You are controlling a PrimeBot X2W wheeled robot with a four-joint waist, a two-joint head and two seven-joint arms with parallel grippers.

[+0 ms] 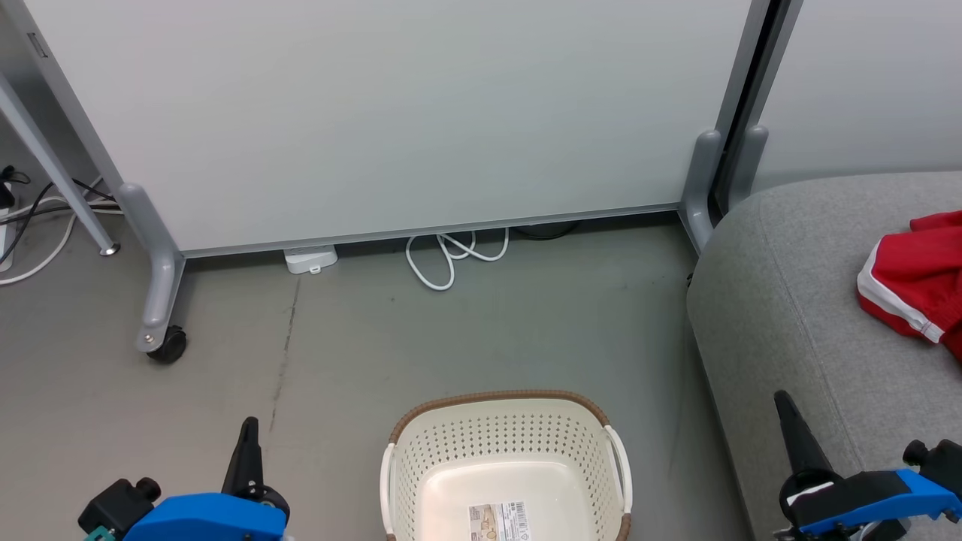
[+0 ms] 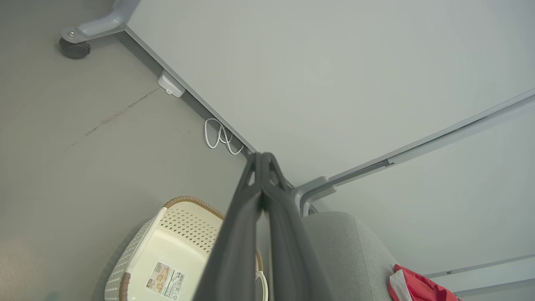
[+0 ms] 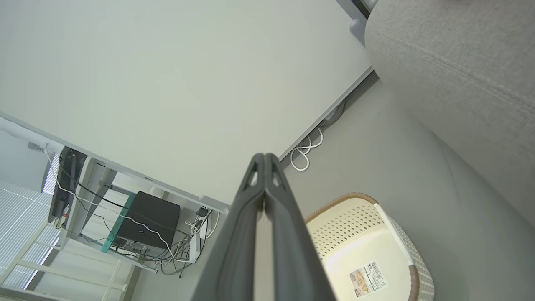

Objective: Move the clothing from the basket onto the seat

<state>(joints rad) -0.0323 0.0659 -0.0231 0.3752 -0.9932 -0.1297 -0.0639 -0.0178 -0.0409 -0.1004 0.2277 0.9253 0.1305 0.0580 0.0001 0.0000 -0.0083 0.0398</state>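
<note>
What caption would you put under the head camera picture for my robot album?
Basket empty on the floor, red clothing resting on the grey sofa beside it.

The left gripper (image 2: 262, 161) is holding its fingers pressed together, empty, to the left of the basket (image 2: 184, 223). The basket is sitting on the floor (image 2: 83, 167), showing a barcode label (image 2: 165, 282) inside. Beyond the basket, the seat (image 2: 342, 251) is carrying the red clothing (image 2: 426, 290), well apart from the basket.
</note>
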